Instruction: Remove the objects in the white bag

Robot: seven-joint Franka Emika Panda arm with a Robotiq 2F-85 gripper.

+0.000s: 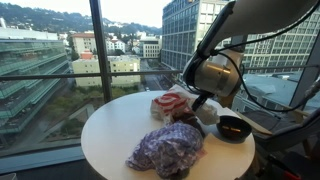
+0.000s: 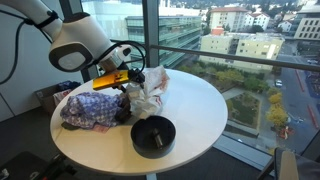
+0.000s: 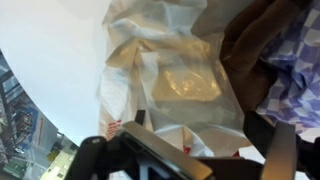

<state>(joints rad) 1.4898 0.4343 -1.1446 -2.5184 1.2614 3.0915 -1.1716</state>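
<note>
While the jaws of the gripper [image 3: 187,140] are held spread wide with nothing pinched, the white bag [image 3: 175,80] is seen directly beneath them, the purple cloth [image 3: 296,70] just beside. Thin plastic could be caught instead of contents, and the whole bag dragged.

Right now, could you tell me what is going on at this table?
A robot arm is emptying a white plastic bag on a round table. Its pincer hangs open just over the bag, holding nothing. A purple-and-white cloth already lies on the table beside the bag. A black bowl stands off to one side.
</note>
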